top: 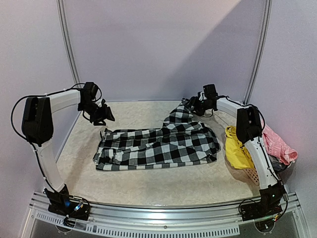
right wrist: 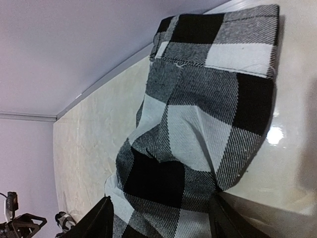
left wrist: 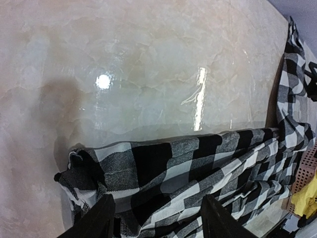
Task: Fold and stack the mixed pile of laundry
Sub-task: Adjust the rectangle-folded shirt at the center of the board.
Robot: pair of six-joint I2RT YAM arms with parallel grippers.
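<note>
We've got the shirt point(top: 158, 146) lying rumpled across the middle of the table point(top: 148, 186), its far right end humped up by our right gripper point(top: 190, 104). That gripper and the left gripper point(top: 105, 116) both hover with fingers spread, holding nothing. Our worry is that we pinch one layer of that bunch, or the cloth slides on the glossy top, and the fold goes crooked.

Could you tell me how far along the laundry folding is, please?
Done: the checked shirt lies spread out on the table; no folded stack shows. In hand: left fingers and right fingers stand open by its far corners, gripping nothing. Left: folding it, then the yellow garment and pink garment in the basket.
</note>
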